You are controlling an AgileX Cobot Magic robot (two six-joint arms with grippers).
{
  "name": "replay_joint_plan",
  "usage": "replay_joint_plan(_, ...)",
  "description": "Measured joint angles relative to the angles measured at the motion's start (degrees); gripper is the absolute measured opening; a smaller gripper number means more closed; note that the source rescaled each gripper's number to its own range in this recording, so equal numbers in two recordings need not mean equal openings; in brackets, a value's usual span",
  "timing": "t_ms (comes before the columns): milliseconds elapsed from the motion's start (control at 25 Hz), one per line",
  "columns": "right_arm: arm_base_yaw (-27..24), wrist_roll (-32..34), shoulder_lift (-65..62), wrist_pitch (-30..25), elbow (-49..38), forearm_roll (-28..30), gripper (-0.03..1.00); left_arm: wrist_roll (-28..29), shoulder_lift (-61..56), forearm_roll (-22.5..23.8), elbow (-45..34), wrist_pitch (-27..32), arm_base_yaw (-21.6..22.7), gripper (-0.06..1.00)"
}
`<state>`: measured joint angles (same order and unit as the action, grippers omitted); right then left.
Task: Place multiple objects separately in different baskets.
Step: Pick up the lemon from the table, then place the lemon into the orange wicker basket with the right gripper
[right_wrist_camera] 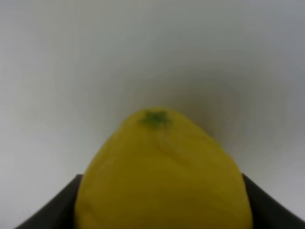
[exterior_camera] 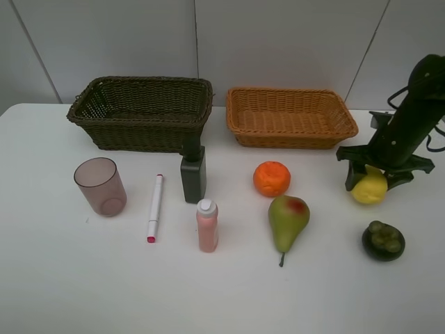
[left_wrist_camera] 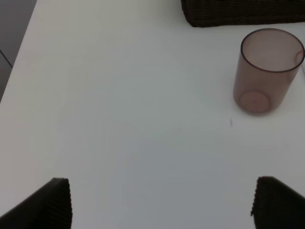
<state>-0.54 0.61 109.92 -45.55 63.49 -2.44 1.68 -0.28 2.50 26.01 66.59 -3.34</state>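
Nearest you: your left tool [left_wrist_camera: 162, 202], jaws apart, over bare worktop [exterior_camera: 69, 292] just short of the cup [left_wrist_camera: 267, 71]. Dark green fruit [exterior_camera: 383, 241], pear [exterior_camera: 288, 220], pink bottle [exterior_camera: 207, 225], marker [exterior_camera: 155, 207], orange [exterior_camera: 271, 179] and dark bottle [exterior_camera: 193, 176] sit loose. Your right tool [exterior_camera: 370, 182] is clamped on the lemon [right_wrist_camera: 162, 176] near the right edge. Far edge: dark basket [exterior_camera: 139, 129] and orange basket [exterior_camera: 292, 136] show nothing inside. Judged: none placed, eight left.

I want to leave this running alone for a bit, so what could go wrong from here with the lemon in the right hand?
1. The right hand is shut on the lemon, a rounded, smooth-looking fruit, so it may slip out on the lift.
2. If dropped, it could roll into the dark green round fruit close by.
3. Carried too low, it may catch the near rim of the orange-tan basket and shove it.
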Motion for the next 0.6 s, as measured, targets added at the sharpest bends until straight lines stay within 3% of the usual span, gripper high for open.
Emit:
replay_joint_plan(400,0.0,-0.17,-9.62,-1.46,0.38,0.13,0.01,0.0,0.0,0.0,0.0,0.0,0.0,1.0)
replay_joint_plan(600,0.0,-0.17,-10.49,-1.84,6.36,0.13,0.01,0.0,0.0,0.0,0.0,0.0,0.0,1.0)
